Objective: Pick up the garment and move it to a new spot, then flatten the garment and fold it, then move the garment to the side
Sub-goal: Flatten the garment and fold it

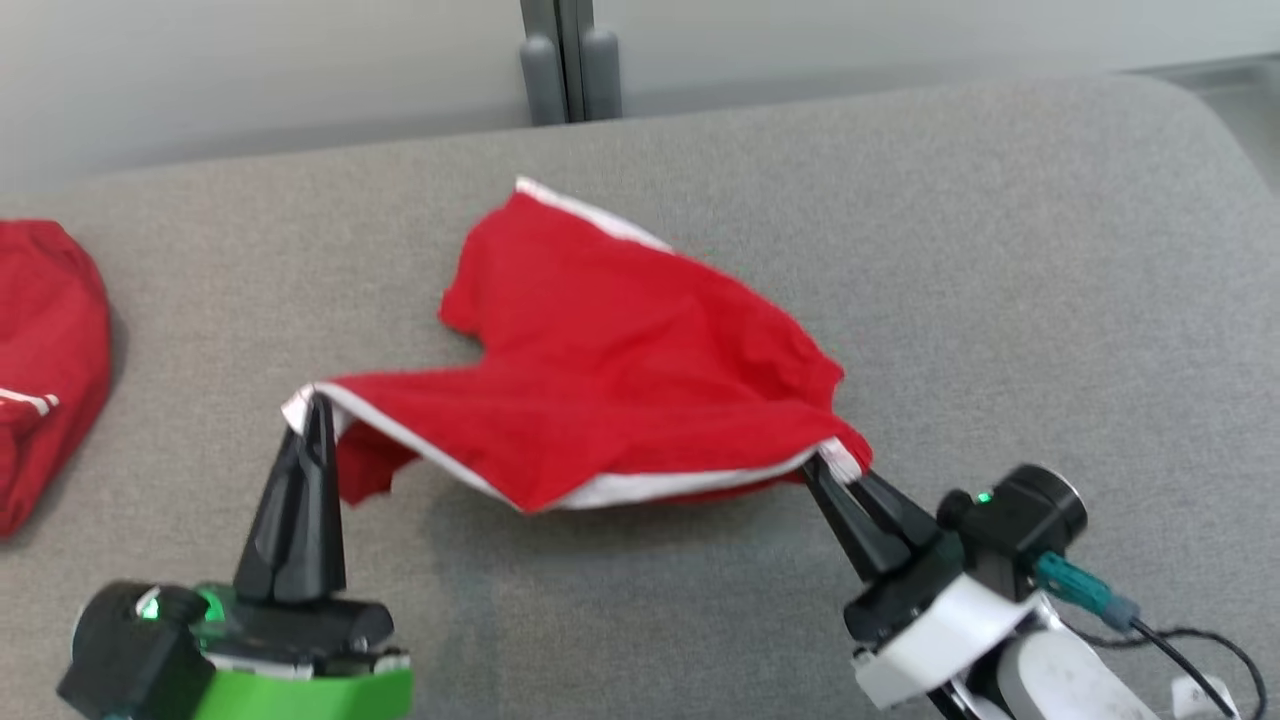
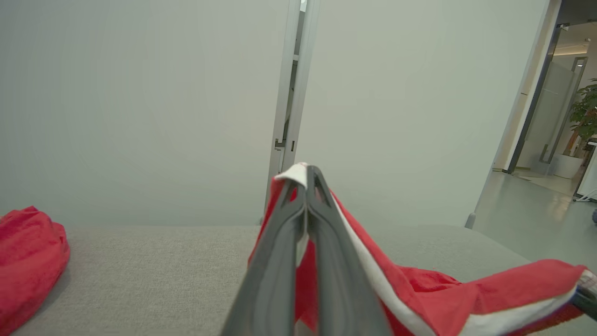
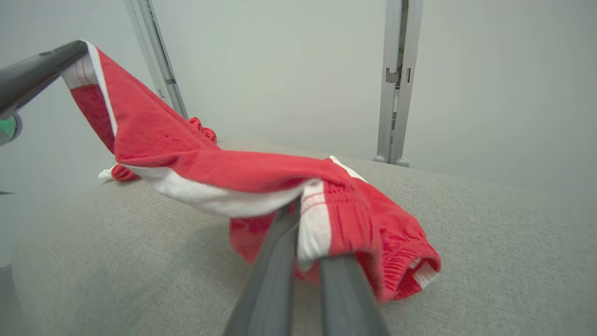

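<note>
The garment (image 1: 610,370) is a pair of red shorts with white trim, stretched between my two grippers above the grey cushion (image 1: 1000,300). My left gripper (image 1: 316,405) is shut on its left white-edged corner, held raised. My right gripper (image 1: 835,468) is shut on its right corner by the elastic waistband. The far part of the cloth lies on the cushion and the near edge sags between the grips. In the left wrist view the gripper (image 2: 305,175) pinches the white hem of the garment (image 2: 419,289). In the right wrist view the gripper (image 3: 305,212) clamps the garment (image 3: 242,168), whose cloth covers the fingertips.
A second red garment (image 1: 45,350) with white stripes lies bunched at the cushion's left edge, also seen as a red heap (image 2: 28,261) in the left wrist view. A grey post (image 1: 570,60) and pale wall stand behind the cushion. A doorway with a plant (image 2: 583,116) opens far right.
</note>
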You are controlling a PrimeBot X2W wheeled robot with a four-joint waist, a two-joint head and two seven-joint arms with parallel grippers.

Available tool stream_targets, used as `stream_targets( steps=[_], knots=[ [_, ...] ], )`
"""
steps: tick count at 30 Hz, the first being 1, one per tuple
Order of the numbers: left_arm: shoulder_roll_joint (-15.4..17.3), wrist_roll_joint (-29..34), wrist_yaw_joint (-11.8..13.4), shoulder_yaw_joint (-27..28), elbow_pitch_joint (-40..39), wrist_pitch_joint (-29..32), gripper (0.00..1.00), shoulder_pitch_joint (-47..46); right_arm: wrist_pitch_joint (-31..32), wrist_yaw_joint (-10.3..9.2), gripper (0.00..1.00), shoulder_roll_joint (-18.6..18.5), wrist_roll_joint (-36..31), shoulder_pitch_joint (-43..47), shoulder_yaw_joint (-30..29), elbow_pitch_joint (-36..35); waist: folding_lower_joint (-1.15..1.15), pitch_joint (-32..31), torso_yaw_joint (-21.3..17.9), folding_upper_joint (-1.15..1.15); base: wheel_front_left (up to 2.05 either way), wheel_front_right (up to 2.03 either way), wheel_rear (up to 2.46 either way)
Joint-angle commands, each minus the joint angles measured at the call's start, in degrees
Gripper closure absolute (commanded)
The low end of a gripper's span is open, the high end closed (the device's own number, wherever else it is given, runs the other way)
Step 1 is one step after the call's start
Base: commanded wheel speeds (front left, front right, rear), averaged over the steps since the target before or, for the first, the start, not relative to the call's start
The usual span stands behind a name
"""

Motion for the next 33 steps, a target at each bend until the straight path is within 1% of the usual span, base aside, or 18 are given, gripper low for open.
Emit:
stream_targets(
  steps=[1,5,7,8,11,13,15,20,25,28,33],
  knots=[
    [0.18,0.82,-0.17,-0.07,-0.98,-0.02,1.00,2.32,1.07,-0.08,1.00,-0.17,-0.36,2.78,-1.07,-2.13,0.00,-4.65,0.70,0.00,0.00,0.00,0.00],
    [0.09,0.92,-0.16,-0.44,-2.41,-0.02,1.00,6.96,4.64,-0.08,1.00,-0.62,-1.13,8.85,-3.40,-8.22,0.00,-5.62,0.84,0.00,0.00,0.00,0.00],
    [-0.08,0.05,-0.17,-0.35,-2.23,-0.02,1.00,8.31,6.17,-0.08,1.00,-0.43,-0.35,11.05,-4.04,-10.13,0.00,-5.69,0.72,0.00,0.00,0.00,0.00],
    [0.36,0.07,-0.16,-0.48,-1.71,-0.02,1.00,8.60,6.97,-0.08,1.00,-0.60,-0.24,11.78,-4.17,-10.57,0.00,-5.66,0.59,0.00,0.00,0.00,0.00],
    [1.30,-0.71,-0.17,-1.44,0.16,0.17,1.00,7.36,8.21,-0.08,1.00,-0.71,-0.37,12.59,-3.78,-10.09,0.00,-5.27,0.16,0.00,0.00,0.00,0.00],
    [2.22,-1.31,-0.16,-2.29,2.07,0.26,1.00,5.23,8.55,-0.08,1.00,-0.55,-0.03,12.39,-3.66,-8.51,0.00,-4.70,-0.17,0.00,0.00,0.00,0.00],
    [3.29,-1.89,-0.16,-3.65,4.73,0.67,1.00,2.65,8.87,-0.08,1.00,-0.90,-1.30,11.16,-3.63,-6.38,0.00,-3.82,-0.45,0.00,0.00,0.00,0.00],
    [6.25,-3.39,-0.16,-7.74,13.58,0.47,1.00,-8.14,8.19,-0.08,1.00,1.16,-1.09,7.43,-4.05,-0.42,0.00,-0.24,-1.34,0.00,0.00,0.00,0.00],
    [8.56,-3.93,-0.16,-14.02,24.12,0.31,1.00,-20.99,7.06,-0.08,1.00,2.49,-1.21,1.80,-4.05,5.50,0.00,4.55,-2.43,0.00,0.00,0.00,0.00],
    [8.85,-4.78,-0.16,-17.24,30.65,0.11,1.00,-29.01,6.05,-0.08,1.00,3.33,-1.00,-1.88,-4.12,9.05,0.00,7.83,-3.31,0.00,0.00,0.00,0.00],
    [8.39,-6.47,-0.16,-20.87,40.07,-0.07,1.00,-40.08,3.84,-0.08,1.00,4.87,-0.28,-7.06,-5.19,13.75,0.00,12.27,-4.59,0.00,0.00,0.00,0.00]
  ],
)
